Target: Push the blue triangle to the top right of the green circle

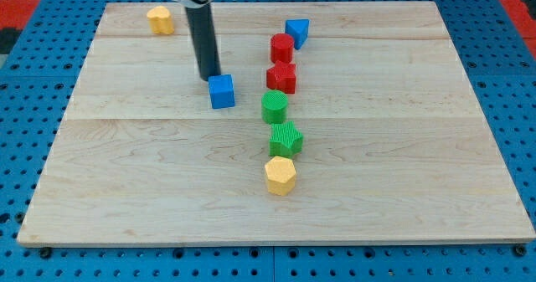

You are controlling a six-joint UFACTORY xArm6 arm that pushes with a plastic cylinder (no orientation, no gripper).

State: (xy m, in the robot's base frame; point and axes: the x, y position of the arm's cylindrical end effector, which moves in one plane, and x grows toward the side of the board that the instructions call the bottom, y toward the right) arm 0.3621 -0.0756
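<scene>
The blue triangle [296,32] lies near the view's top, just right of a red cylinder [281,48]. The green circle [274,106] sits near the board's middle, below a red star-shaped block [282,77]. My tip [211,76] is at the end of the dark rod, touching or just off the upper left corner of a blue cube [222,91]. The tip is well to the left and below the blue triangle, and to the left of the green circle.
A green star-shaped block [286,139] lies below the green circle, and a yellow hexagon [280,175] below that. A yellow block [161,20] sits at the board's top left. The wooden board [126,190] rests on a blue pegboard.
</scene>
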